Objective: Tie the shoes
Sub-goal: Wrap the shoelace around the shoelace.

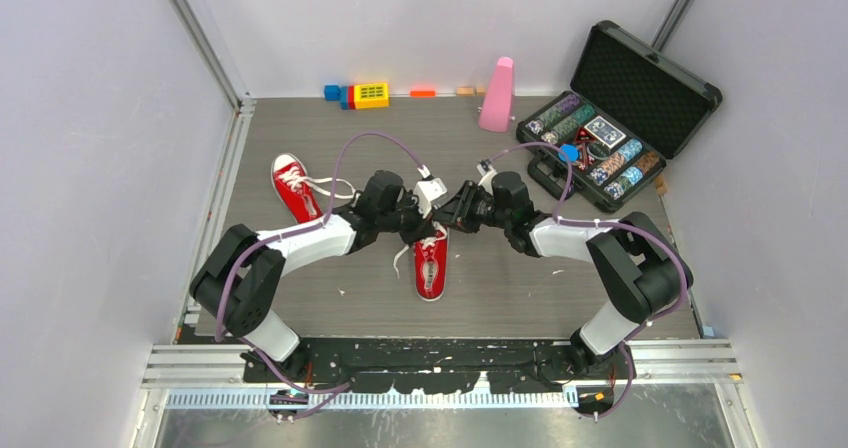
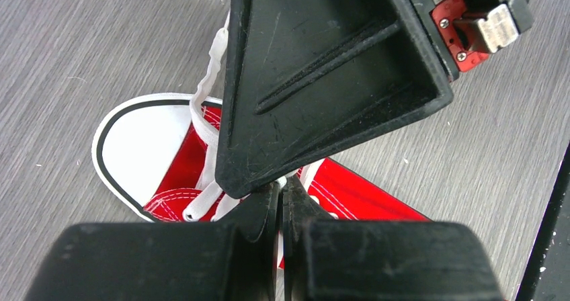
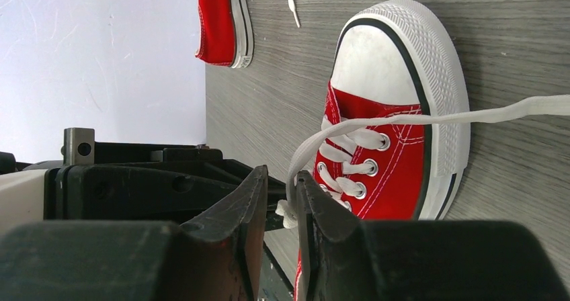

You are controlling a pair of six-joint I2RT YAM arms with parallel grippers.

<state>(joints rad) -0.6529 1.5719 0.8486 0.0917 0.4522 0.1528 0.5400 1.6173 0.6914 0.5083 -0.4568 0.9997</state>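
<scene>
One red shoe (image 1: 432, 266) lies mid-table with its toe toward the back wall; the other red shoe (image 1: 293, 186) lies at the back left, its white laces loose. Both grippers meet over the middle shoe's laces. My left gripper (image 1: 424, 224) is shut (image 2: 281, 188) on a white lace (image 2: 208, 79) above the shoe (image 2: 144, 146); the right gripper's finger (image 2: 322, 79) fills that view. My right gripper (image 1: 455, 211) is slightly open (image 3: 281, 177), with a lace end hanging in the gap. A lace (image 3: 470, 116) runs slack across the shoe (image 3: 396, 173). The second shoe (image 3: 218, 19) shows far off.
An open black case of poker chips (image 1: 610, 118) stands at the back right. A pink metronome (image 1: 497, 95) and several coloured blocks (image 1: 370, 94) sit along the back wall. White walls close in the table on three sides.
</scene>
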